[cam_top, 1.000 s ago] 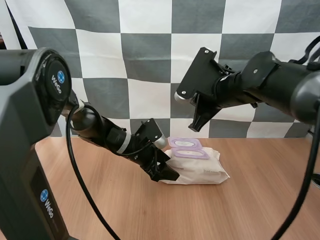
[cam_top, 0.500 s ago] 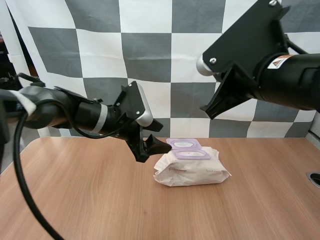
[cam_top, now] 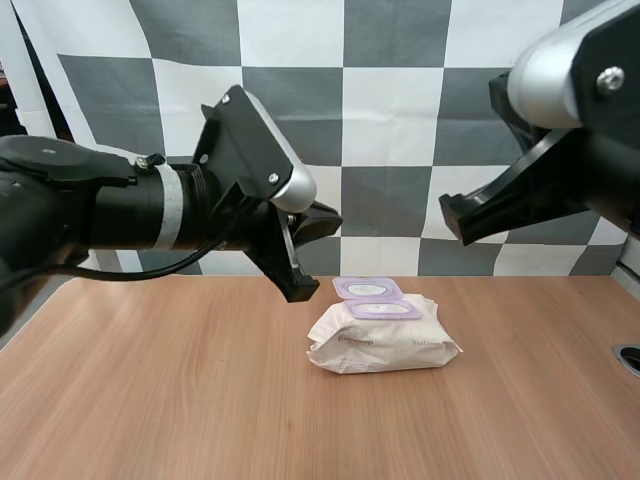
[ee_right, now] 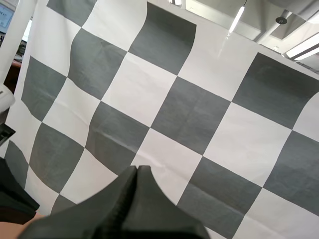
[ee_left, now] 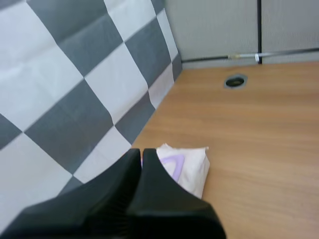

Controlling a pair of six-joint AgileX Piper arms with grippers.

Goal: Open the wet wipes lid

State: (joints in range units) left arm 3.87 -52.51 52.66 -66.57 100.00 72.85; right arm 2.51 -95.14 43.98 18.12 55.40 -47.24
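Note:
The white wet wipes pack (cam_top: 385, 338) lies on the wooden table (cam_top: 180, 400), right of centre. Its purple lid (cam_top: 368, 288) is flipped back flat behind the purple-rimmed opening (cam_top: 382, 308). My left gripper (cam_top: 328, 218) hangs shut above and just left of the pack, holding nothing. The left wrist view has its fingers pressed into one dark wedge (ee_left: 141, 152) over the pack (ee_left: 193, 167) and its purple lid (ee_left: 173, 162). My right gripper (cam_top: 455, 222) is raised high above the pack's right end, well clear of it. Its fingers lie together, shut on nothing (ee_right: 137, 170).
A round cable hole (cam_top: 630, 358) sits in the tabletop at the far right edge, seen beyond the pack in the left wrist view (ee_left: 235, 80). Bare wood spreads in front of the pack and to its left.
My left gripper let go at the pack's left end, rose away to the upper left and shut. The right arm lifted higher and to the right. The pack stays put, lid open.

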